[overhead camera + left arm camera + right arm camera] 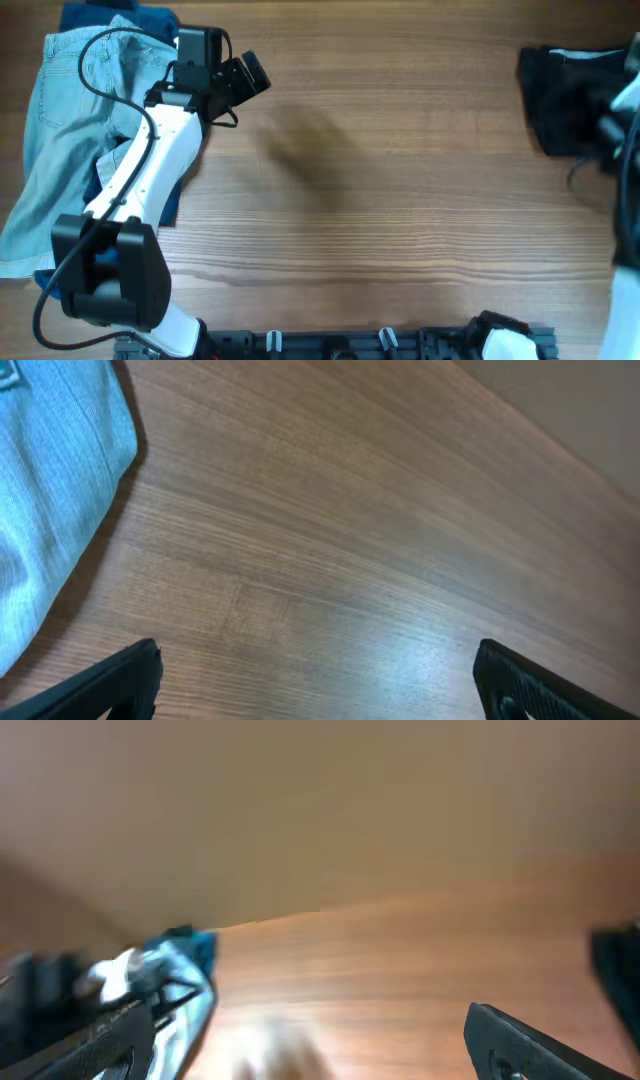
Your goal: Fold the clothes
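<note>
Table [400, 200]: a wooden top is seen, bare across its middle, with clothes lying only at its two ends.
Denim garment [60, 130]: the light-blue piece is spread loosely at the left end. It is rumpled and not folded, and one edge shows at the upper left of the left wrist view.
Black shorts [565, 100]: they lie flat at the far right edge and partly cut off by the frame. They are folded, with straight edges showing.
Dark-blue piece [150, 20]: it is mostly covered by the denim, with only strips showing at the top and beside the arm.
Left arm [150, 170]: it is stretched over the denim, with its wrist past the cloth's right edge.
Left gripper [318, 670]: the fingers are spread wide over bare wood. Nothing is held, and the denim lies just beside it, apart from it.
Right gripper [320, 1045]: its view is blurred, but the fingers are seen well apart with nothing between them.
Risk, left side: the denim may be dragged or bunched further if the arm is swept back across it. The dark-blue layer may also be pinched together with it, because the two overlap.
Risk, right side: the shorts may be pushed off the table if they are approached from the inside, given how near the edge they lie.
</note>
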